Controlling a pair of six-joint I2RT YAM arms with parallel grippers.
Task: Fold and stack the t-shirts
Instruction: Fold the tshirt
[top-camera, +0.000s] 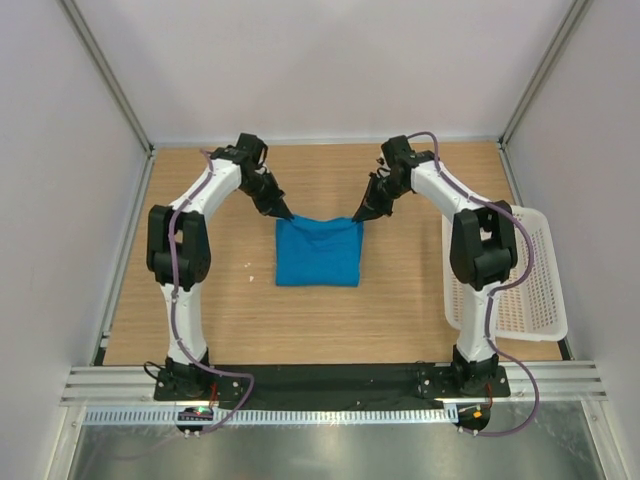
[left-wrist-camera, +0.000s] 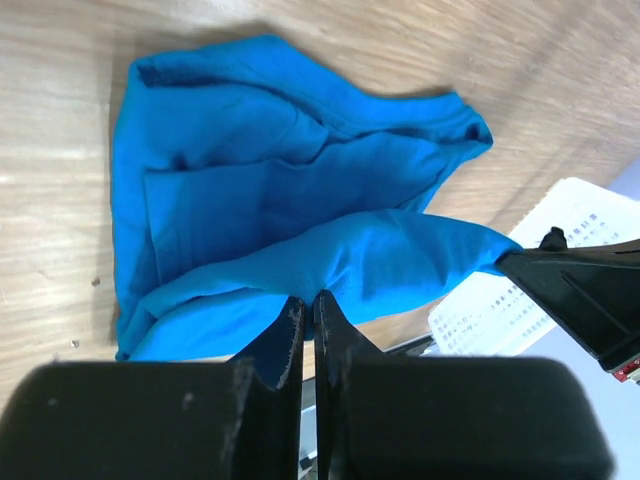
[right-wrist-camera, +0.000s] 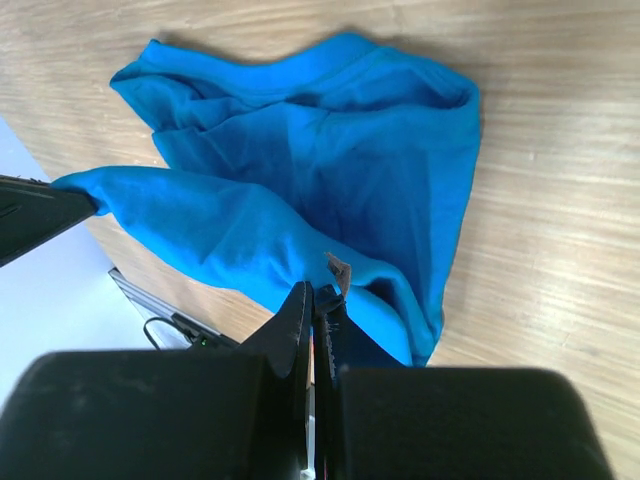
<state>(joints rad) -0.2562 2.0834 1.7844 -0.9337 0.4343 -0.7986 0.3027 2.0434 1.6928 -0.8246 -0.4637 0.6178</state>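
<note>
Left gripper (top-camera: 287, 217): jaws pinched shut on the t-shirt's (top-camera: 318, 255) far left corner, cloth nipped between the tips

T-shirt: on the table (top-camera: 400, 310), midway between your two arms; already down to a squarish bundle, its far edge lifted off the wood

Right gripper (top-camera: 357, 218): jaws closed tight on the t-shirt's far right corner

Basket (top-camera: 535, 290): white lattice, well to the right of the t-shirt

Progress, as a judgement: sides look tucked in and one more fold is in hand. You see only one t-shirt, so stacking is not begun

Views: the top camera alone gives you the outline and the whole basket. The left wrist shows the layered folds and the raised edge stretched between both tips. The right wrist adds a small tab (right-wrist-camera: 338, 270) by its pinch
</note>
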